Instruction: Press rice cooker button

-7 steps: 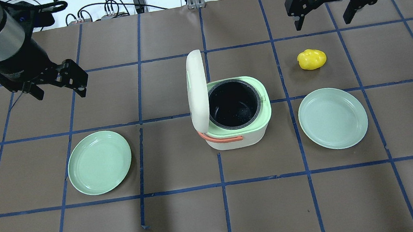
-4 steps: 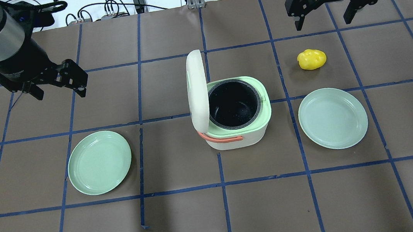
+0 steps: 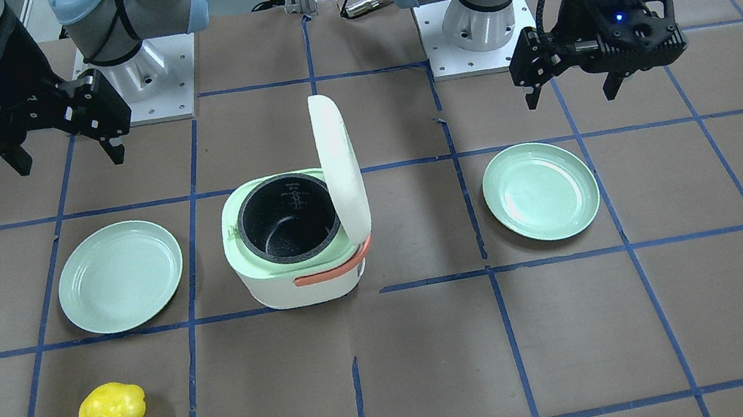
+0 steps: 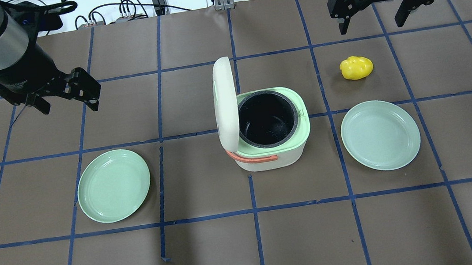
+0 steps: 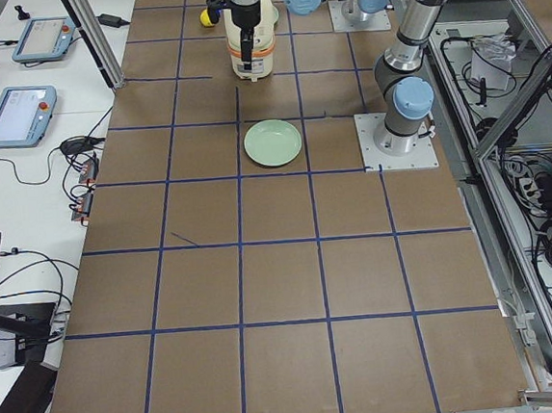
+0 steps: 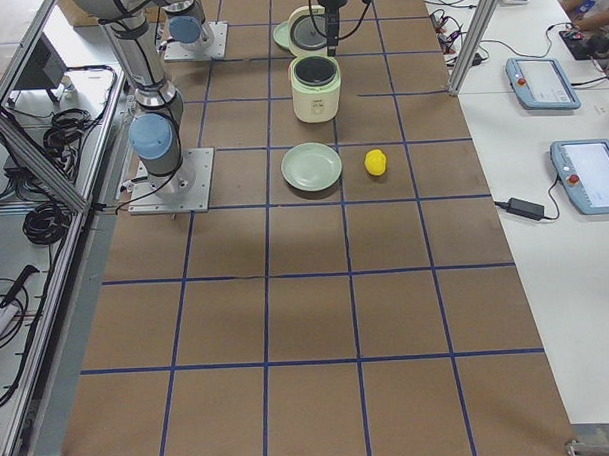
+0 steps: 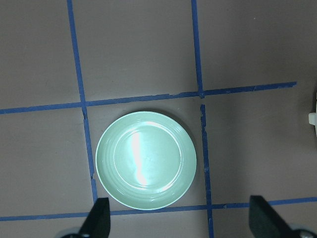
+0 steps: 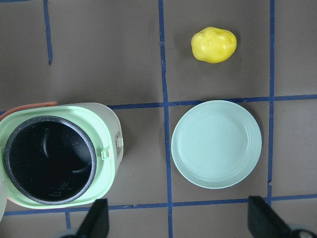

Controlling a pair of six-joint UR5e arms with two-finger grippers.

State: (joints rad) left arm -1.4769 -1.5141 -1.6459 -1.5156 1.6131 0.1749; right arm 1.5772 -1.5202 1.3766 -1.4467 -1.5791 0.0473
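Observation:
The rice cooker (image 4: 272,157) stands mid-table, white with a pale green top and an orange handle. Its lid (image 4: 225,102) stands open and upright, and the black inner pot (image 4: 267,119) is empty. It also shows in the front view (image 3: 294,287) and the right wrist view (image 8: 59,158), where a small white tab (image 8: 119,141) sits on its rim. My left gripper (image 4: 69,108) is open and empty, well left of the cooker. My right gripper (image 4: 371,27) is open and empty, high at the back right.
A green plate (image 4: 114,185) lies left of the cooker and another (image 4: 380,134) lies right of it. A yellow lumpy object (image 4: 356,67) lies behind the right plate. Cables run along the table's far edge.
My right gripper has not moved. The left arm, cooker and plates have not moved.

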